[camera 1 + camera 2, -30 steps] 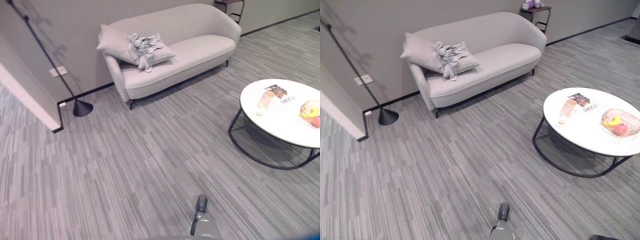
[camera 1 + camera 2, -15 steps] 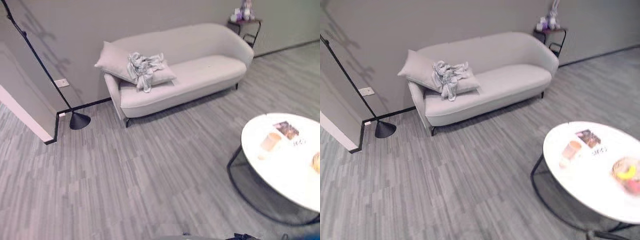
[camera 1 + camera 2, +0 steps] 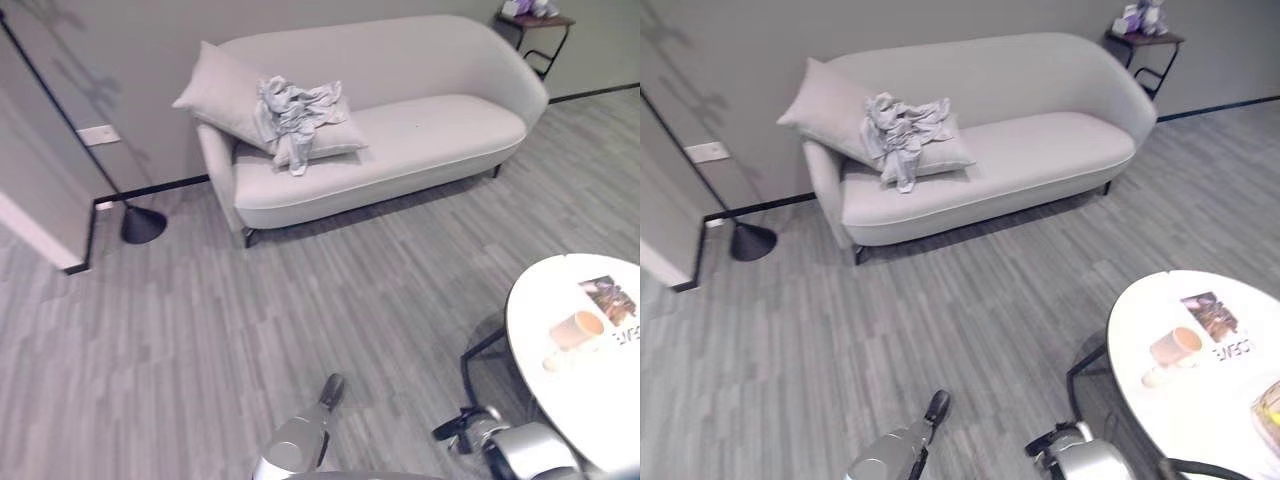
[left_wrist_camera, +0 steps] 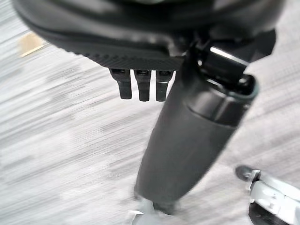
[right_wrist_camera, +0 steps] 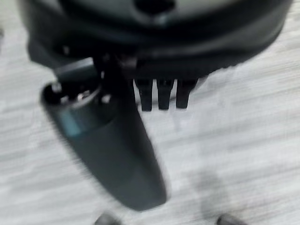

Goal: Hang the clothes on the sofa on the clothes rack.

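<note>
A crumpled pale grey garment [image 3: 295,110] lies on a pillow [image 3: 215,95] at the left end of the light grey sofa [image 3: 420,140] against the far wall. Both of my hands hang low over the carpet, far from the sofa. My left hand [image 3: 332,389] is out of the head cameras' view, and its wrist view has straight fingers [image 4: 139,86] and thumb [image 4: 192,140] with nothing in them. My right hand [image 3: 1046,443] hangs beside the table, fingers [image 5: 161,96] straight and empty.
A round white table [image 3: 1160,400] on a black frame stands at the near right, with a cup [image 3: 1176,345] and a magazine on it. A black pole on a cone base [image 3: 143,225] leans by the wall corner at left. A small side table [image 3: 1145,35] stands at the back right.
The camera has swung, so the sofa sits more central and the table further right. Only my right arm now shows at the bottom edge. The garment has not moved.
</note>
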Controlling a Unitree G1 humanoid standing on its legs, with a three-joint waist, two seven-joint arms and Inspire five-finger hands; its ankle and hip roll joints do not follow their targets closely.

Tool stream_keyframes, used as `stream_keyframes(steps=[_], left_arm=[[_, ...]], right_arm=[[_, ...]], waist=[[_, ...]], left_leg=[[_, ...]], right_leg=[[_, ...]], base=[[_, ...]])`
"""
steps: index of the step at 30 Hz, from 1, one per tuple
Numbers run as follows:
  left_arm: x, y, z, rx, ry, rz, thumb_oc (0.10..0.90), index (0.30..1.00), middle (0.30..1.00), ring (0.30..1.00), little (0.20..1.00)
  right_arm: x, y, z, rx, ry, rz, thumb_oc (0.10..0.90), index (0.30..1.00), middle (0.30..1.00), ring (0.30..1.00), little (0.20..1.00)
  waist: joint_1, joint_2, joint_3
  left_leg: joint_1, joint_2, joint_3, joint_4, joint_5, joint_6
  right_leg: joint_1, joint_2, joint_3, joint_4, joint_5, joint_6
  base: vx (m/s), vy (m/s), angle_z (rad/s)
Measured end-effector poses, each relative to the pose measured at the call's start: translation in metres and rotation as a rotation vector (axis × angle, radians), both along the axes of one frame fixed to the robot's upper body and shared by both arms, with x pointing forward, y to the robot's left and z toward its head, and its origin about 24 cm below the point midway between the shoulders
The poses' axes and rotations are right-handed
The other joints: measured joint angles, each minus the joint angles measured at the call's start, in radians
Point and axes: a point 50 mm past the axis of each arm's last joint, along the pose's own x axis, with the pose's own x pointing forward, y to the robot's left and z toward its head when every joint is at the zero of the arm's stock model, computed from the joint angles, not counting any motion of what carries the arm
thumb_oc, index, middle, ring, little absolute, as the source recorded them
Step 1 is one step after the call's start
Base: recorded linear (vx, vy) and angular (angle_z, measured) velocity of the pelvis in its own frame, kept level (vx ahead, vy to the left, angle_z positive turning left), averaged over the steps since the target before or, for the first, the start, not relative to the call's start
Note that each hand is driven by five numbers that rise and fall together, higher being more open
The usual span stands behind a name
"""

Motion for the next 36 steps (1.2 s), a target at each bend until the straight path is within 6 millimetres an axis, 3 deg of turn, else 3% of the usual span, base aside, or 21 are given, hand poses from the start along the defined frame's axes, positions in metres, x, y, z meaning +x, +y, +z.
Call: stream_keyframes(steps=[1,5,6,7,8,10,11,12,14,15,17,18,22,25,26,28,29,32,33,34,36], left_arm=[[0.008,-0.004,-0.001,-0.010,-0.027,-0.005,0.800,0.900,0.900,0.900,0.900],[0.032,-0.014,-0.003,-0.027,-0.096,-0.077,0.800,0.900,0.900,0.900,0.900],[0.039,-0.012,-0.003,-0.016,-0.103,-0.101,0.800,0.900,0.900,0.900,0.900],[0.049,-0.009,-0.002,0.011,-0.117,-0.112,0.800,0.900,0.900,0.900,0.900],[0.052,-0.008,-0.001,0.023,-0.121,-0.121,0.800,0.900,0.900,0.900,0.900],[0.069,-0.006,0.001,0.033,-0.175,-0.132,0.800,0.900,0.900,0.900,0.900],[0.076,-0.003,0.002,0.048,-0.192,-0.130,0.800,0.900,0.900,0.900,0.900],[0.077,0.002,0.003,0.067,-0.201,-0.132,0.800,0.900,0.900,0.900,0.900],[0.090,0.002,0.006,0.066,-0.253,-0.137,0.800,0.900,0.900,0.900,0.900],[0.085,0.001,0.005,0.064,-0.241,-0.130,0.800,0.900,0.900,0.900,0.900],[0.091,-0.002,0.005,0.058,-0.259,-0.135,0.800,0.900,0.900,0.900,0.900],[0.087,-0.009,0.003,0.039,-0.257,-0.095,0.800,0.900,0.900,0.900,0.900],[0.058,-0.006,0.000,0.038,-0.197,0.034,0.800,0.900,0.900,0.900,0.900],[0.021,-0.009,-0.002,0.036,-0.119,0.107,0.800,0.900,0.900,0.900,0.900],[-0.013,-0.019,-0.002,0.023,-0.042,0.161,0.800,0.900,0.900,0.900,0.900],[-0.016,-0.029,-0.004,-0.001,-0.030,0.165,0.800,0.900,0.900,0.900,0.900],[-0.008,-0.027,-0.004,-0.011,-0.054,0.133,0.800,0.900,0.900,0.900,0.900],[0.016,-0.017,-0.003,0.006,-0.143,0.089,0.800,0.900,0.900,0.900,0.900],[0.028,-0.008,-0.001,0.025,-0.169,0.040,0.800,0.900,0.900,0.900,0.900],[0.077,0.007,0.009,0.049,-0.335,-0.051,0.800,0.900,0.900,0.900,0.900],[0.110,0.018,0.020,0.079,-0.453,-0.104,0.800,0.900,0.900,0.900,0.900]], right_arm=[[-0.009,0.017,-0.005,0.040,0.016,0.006,0.800,0.900,0.900,0.900,0.900],[-0.037,0.055,-0.012,0.124,0.108,0.017,0.800,0.900,0.900,0.900,0.900],[-0.030,0.052,-0.011,0.108,0.088,0.032,0.800,0.900,0.900,0.900,0.900],[-0.017,0.048,-0.008,0.071,0.037,0.075,0.800,0.900,0.900,0.900,0.900],[-0.013,0.047,-0.007,0.056,0.015,0.088,0.800,0.900,0.900,0.900,0.900],[0.016,0.051,0.000,0.068,-0.115,0.186,0.800,0.900,0.900,0.900,0.900],[0.035,0.063,0.009,0.121,-0.212,0.230,0.800,0.900,0.900,0.900,0.900],[0.055,0.072,0.021,0.153,-0.318,0.283,0.800,0.900,0.900,0.900,0.900],[0.083,0.087,0.045,0.215,-0.472,0.341,0.800,0.900,0.900,0.900,0.900],[0.096,0.093,0.062,0.229,-0.570,0.406,0.800,0.900,0.900,0.900,0.900],[0.121,0.087,0.091,0.199,-0.742,0.436,0.800,0.900,0.900,0.900,0.900],[0.137,0.068,0.113,0.136,-0.848,0.391,0.800,0.900,0.900,0.900,0.900],[0.158,0.016,0.136,-0.039,-0.927,0.259,0.800,0.900,0.900,0.900,0.900],[0.157,-0.004,0.138,-0.120,-0.917,0.266,0.800,0.900,0.900,0.900,0.900],[0.154,-0.019,0.139,-0.161,-0.911,0.221,0.800,0.900,0.900,0.900,0.900],[0.147,-0.036,0.138,-0.236,-0.886,0.204,0.800,0.900,0.900,0.900,0.900],[0.145,-0.050,0.141,-0.289,-0.873,0.215,0.800,0.900,0.900,0.900,0.900],[0.151,-0.054,0.150,-0.326,-0.908,0.222,0.800,0.900,0.900,0.900,0.900],[0.153,-0.056,0.155,-0.349,-0.929,0.220,0.800,0.900,0.900,0.900,0.900],[0.157,-0.066,0.172,-0.405,-0.989,0.201,0.800,0.900,0.900,0.900,0.900],[0.163,-0.067,0.182,-0.412,-1.033,0.192,0.800,0.900,0.900,0.900,0.900]], waist=[[-0.005,-0.017,-0.013],[-0.031,0.031,-0.059],[-0.034,0.038,-0.048],[-0.070,0.062,-0.027],[-0.086,0.068,-0.030],[-0.135,0.101,-0.043],[-0.153,0.109,-0.045],[-0.181,0.119,-0.033],[-0.207,0.104,-0.008],[-0.211,0.076,-0.003],[-0.251,0.042,0.021],[-0.261,0.022,0.023],[-0.296,0.039,0.024],[-0.301,0.075,-0.027],[-0.286,0.126,-0.073],[-0.273,0.173,-0.108],[-0.269,0.165,-0.102],[-0.251,0.122,-0.093],[-0.257,0.098,-0.086],[-0.224,0.046,-0.044],[-0.186,-0.010,0.015]], left_leg=[[0.023,-0.020,0.008,-0.005,-0.017,0.025],[0.192,-0.058,0.008,-0.079,-0.069,0.088],[0.221,-0.079,0.005,-0.077,-0.080,0.118],[0.292,-0.119,-0.038,-0.078,-0.104,0.187],[0.316,-0.132,-0.057,-0.077,-0.114,0.203],[0.348,-0.113,-0.124,-0.052,-0.145,0.228],[0.323,-0.095,-0.148,-0.034,-0.162,0.217],[0.318,-0.078,-0.176,-0.028,-0.163,0.201],[0.358,-0.080,-0.202,-0.048,-0.195,0.113],[0.365,-0.079,-0.166,-0.040,-0.240,0.057],[0.377,-0.111,-0.141,-0.004,-0.272,0.110],[0.385,-0.139,-0.222,0.061,-0.328,0.169],[0.497,-0.116,-0.330,0.073,-0.427,0.151],[0.641,-0.063,-0.322,-0.034,-0.435,0.138],[0.696,-0.030,-0.321,-0.009,-0.464,0.089],[0.673,-0.009,-0.328,0.097,-0.462,0.031],[0.623,0.021,-0.305,0.230,-0.485,-0.020],[0.551,0.116,-0.290,0.327,-0.500,-0.028],[0.480,0.140,-0.265,0.478,-0.469,-0.049],[0.155,0.180,-0.207,0.929,-0.387,-0.057],[-0.032,0.194,-0.129,0.991,-0.371,-0.009]], right_leg=[[-0.008,-0.021,-0.014,0.057,0.000,0.004],[-0.157,-0.089,-0.038,0.550,0.070,0.121],[-0.202,-0.121,-0.053,0.696,0.137,0.174],[-0.306,-0.204,-0.087,0.968,0.363,0.211],[-0.350,-0.242,-0.115,1.070,0.367,0.200],[-0.533,-0.239,-0.183,1.136,0.273,0.091],[-0.628,-0.182,-0.166,1.071,0.221,0.107],[-0.664,-0.128,-0.151,0.936,0.194,0.077],[-0.719,-0.070,-0.146,0.671,0.192,0.079],[-0.688,-0.051,-0.119,0.415,0.204,0.085],[-0.693,-0.043,-0.095,0.226,0.237,0.135],[-0.655,-0.004,0.018,-0.067,0.256,0.155],[-0.698,0.026,-0.029,-0.056,0.312,0.094],[-0.690,0.055,-0.135,0.028,0.359,-0.010],[-0.648,0.088,-0.150,0.074,0.493,-0.086],[-0.616,0.124,-0.152,0.070,0.486,-0.141],[-0.548,0.132,-0.157,0.033,0.449,-0.147],[-0.487,0.161,-0.137,0.029,0.411,-0.153],[-0.458,0.149,-0.115,0.023,0.366,-0.140],[-0.453,0.152,-0.112,0.063,0.290,-0.183],[-0.422,0.120,-0.116,0.053,0.278,-0.170]], base=[[0.32,0.187,-0.22],[0.37,0.328,-0.06],[0.52,0.519,0.46],[0.44,0.373,0.73],[0.54,0.175,0.86],[0.30,-0.050,0.79],[0.21,-0.112,0.84],[0.36,-0.186,0.82],[0.34,-0.139,0.70],[0.51,-0.120,0.70],[0.64,-0.103,1.03],[0.56,-0.053,1.10],[0.48,-0.101,0.87],[0.60,-0.170,0.16],[0.66,-0.176,-0.08],[0.49,-0.094,0.13],[0.35,-0.061,0.30],[0.34,-0.082,0.19],[0.11,-0.180,0.36],[0.23,-0.185,0.30],[0.18,-0.051,0.08]])
